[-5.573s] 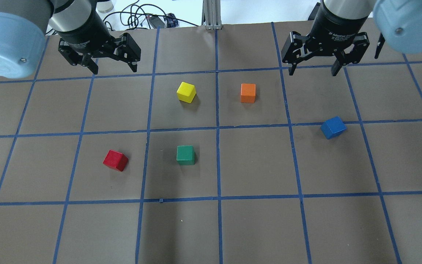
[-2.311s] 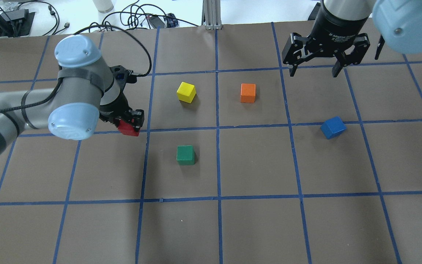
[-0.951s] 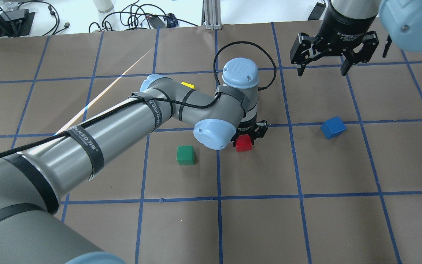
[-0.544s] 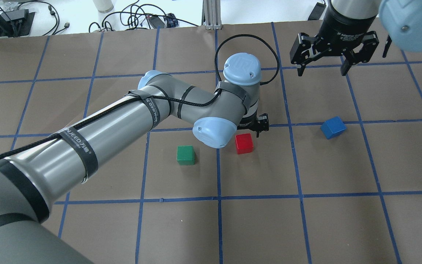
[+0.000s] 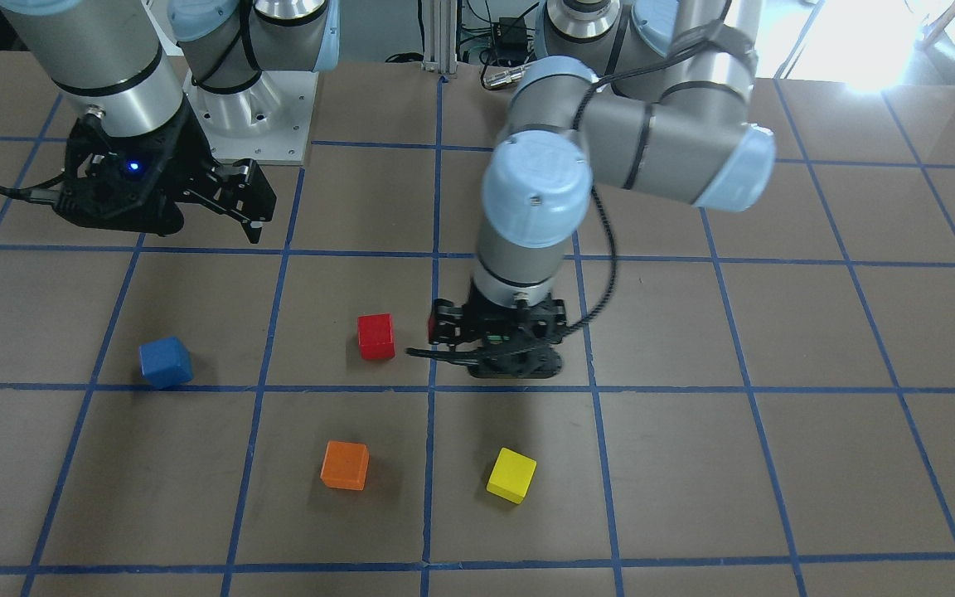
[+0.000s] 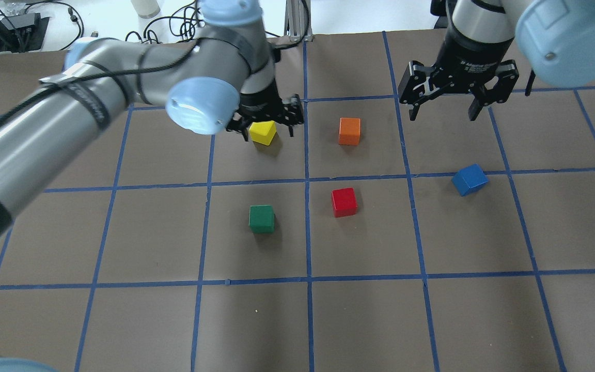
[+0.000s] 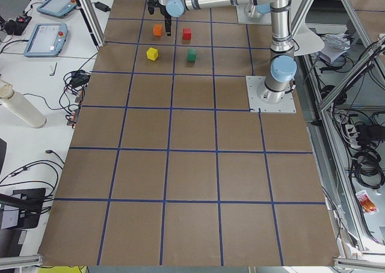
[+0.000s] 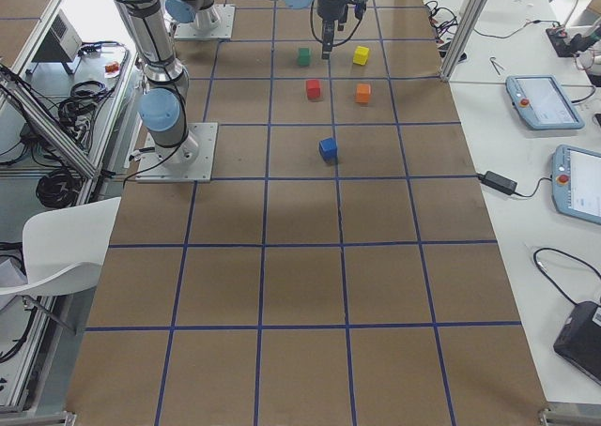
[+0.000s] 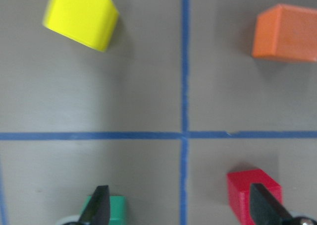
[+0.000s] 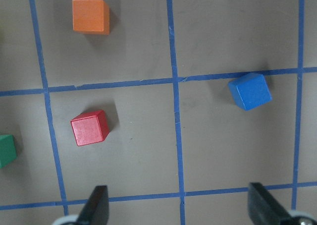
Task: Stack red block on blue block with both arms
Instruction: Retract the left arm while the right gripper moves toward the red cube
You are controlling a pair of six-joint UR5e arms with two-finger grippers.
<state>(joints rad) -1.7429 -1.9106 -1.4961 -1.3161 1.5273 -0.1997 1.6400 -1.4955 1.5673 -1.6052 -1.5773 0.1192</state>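
Observation:
The red block (image 6: 344, 202) rests alone on the table in the cell right of centre, and also shows in the front view (image 5: 376, 336) and the right wrist view (image 10: 89, 127). The blue block (image 6: 469, 179) lies further right on a tape line, turned at an angle; it also shows in the front view (image 5: 166, 362). My left gripper (image 6: 264, 121) is open and empty, hovering by the yellow block (image 6: 263, 132). My right gripper (image 6: 443, 103) is open and empty, high above the table behind the blue block. The left wrist view shows the red block (image 9: 252, 193) behind one fingertip (image 9: 262, 205).
A green block (image 6: 262, 218) sits left of the red block. An orange block (image 6: 349, 130) sits behind the red block. The brown table (image 6: 359, 320) carries a grid of blue tape. Cables lie beyond the table's far edge.
My left gripper carried the red block to the right, set it down, opened and pulled back over the yellow block. My right gripper shifted only slightly.

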